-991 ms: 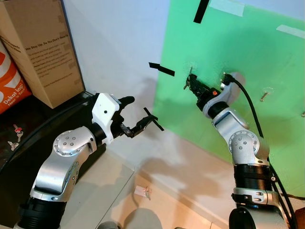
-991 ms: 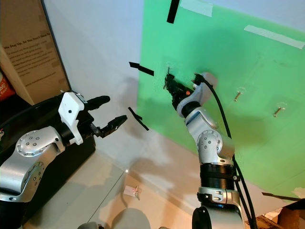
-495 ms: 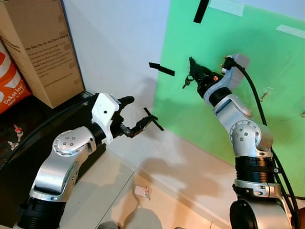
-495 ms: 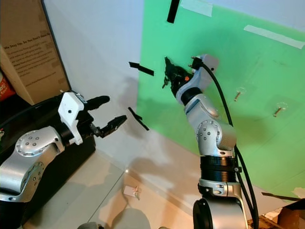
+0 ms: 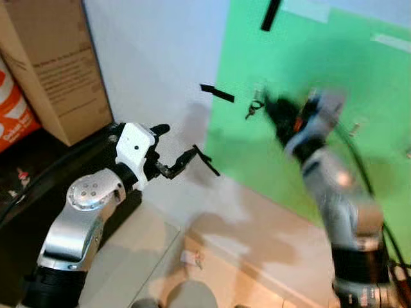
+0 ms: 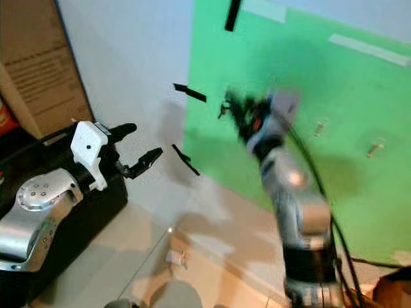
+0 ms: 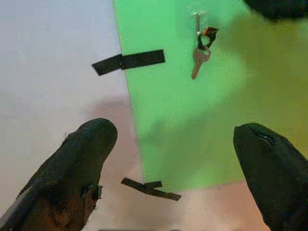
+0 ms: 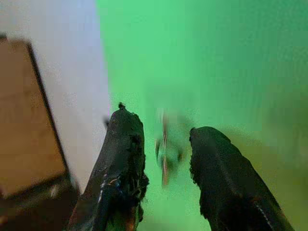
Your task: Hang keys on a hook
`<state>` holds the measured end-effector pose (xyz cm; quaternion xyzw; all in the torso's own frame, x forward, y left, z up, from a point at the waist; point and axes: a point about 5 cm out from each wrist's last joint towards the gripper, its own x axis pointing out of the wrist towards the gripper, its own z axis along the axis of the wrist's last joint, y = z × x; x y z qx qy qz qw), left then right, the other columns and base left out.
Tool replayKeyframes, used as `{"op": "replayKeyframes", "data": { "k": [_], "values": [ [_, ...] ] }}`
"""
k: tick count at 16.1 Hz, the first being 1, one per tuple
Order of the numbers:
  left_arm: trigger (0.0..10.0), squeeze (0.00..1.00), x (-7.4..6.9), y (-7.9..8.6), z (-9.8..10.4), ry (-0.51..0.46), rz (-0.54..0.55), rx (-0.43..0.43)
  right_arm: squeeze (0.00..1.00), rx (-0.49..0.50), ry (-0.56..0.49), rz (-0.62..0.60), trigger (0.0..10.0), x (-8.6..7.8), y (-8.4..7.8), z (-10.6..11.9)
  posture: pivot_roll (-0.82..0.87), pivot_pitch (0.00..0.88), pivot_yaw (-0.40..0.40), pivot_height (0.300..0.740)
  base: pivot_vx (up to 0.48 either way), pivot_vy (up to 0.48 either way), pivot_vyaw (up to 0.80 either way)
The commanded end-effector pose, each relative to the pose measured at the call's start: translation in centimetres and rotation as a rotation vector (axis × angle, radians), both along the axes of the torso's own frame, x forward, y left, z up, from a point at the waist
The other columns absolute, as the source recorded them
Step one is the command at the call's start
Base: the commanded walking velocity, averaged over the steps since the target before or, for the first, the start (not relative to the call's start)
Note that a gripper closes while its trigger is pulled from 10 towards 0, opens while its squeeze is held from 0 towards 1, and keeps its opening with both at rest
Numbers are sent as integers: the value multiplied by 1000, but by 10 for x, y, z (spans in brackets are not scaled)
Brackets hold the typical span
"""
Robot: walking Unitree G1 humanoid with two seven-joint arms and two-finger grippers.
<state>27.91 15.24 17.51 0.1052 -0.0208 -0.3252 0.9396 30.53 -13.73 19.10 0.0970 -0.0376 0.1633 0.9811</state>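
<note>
A small bunch of keys [image 5: 254,110] hangs from a hook [image 7: 197,17] on the green board [image 5: 289,58] on the wall. In the left wrist view the keys [image 7: 201,52] dangle free, with nothing touching them. My right gripper [image 5: 275,108] is blurred with motion just right of the keys, a short way off the board. Its fingers are open, and in the right wrist view the blurred keys [image 8: 165,151] show beyond the gap between them. My left gripper [image 5: 174,146] is held out open and empty to the lower left, pointing at the board.
A cardboard box [image 5: 54,61] and an orange bag [image 5: 14,112] stand at the left above a black case [image 5: 38,186]. Strips of black tape [image 5: 217,93] are stuck on the wall. More hooks [image 5: 356,127] sit further right on the board. A paper scrap [image 5: 191,258] lies on the floor.
My right gripper lifted the keys at the hook, let go and is drawing back fast. The keys now hang free. The left arm has shifted slightly left.
</note>
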Motion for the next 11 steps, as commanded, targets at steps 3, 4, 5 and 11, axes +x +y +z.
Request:
{"op": "replayKeyframes", "data": {
  "k": [3, 4, 5, 11],
  "values": [
    [10000, 0, -4, 10, -16, 13, 120, 31, 1000, -235, 6, 110, 10000, -27, 13, -29, -22, 0, -65, 740, 0, 0, 0],
    [10000, 0, -5, 15, -24, 26, 202, 51, 1000, -281, 27, 96, 10000, -31, 12, -40, -21, 0, -67, 740, 0, 0, 525],
    [10000, 0, -6, 17, -28, 17, 262, 59, 1000, -280, 54, 66, 10000, -32, 9, -49, -17, 0, -72, 740, 0, 0, 800],
    [10000, 0, -8, 31, -52, 18, 533, 145, 1000, -209, 231, -121, 10000, -25, -5, -98, 31, 0, -112, 740, 0, 0, 799]
  ]
}}
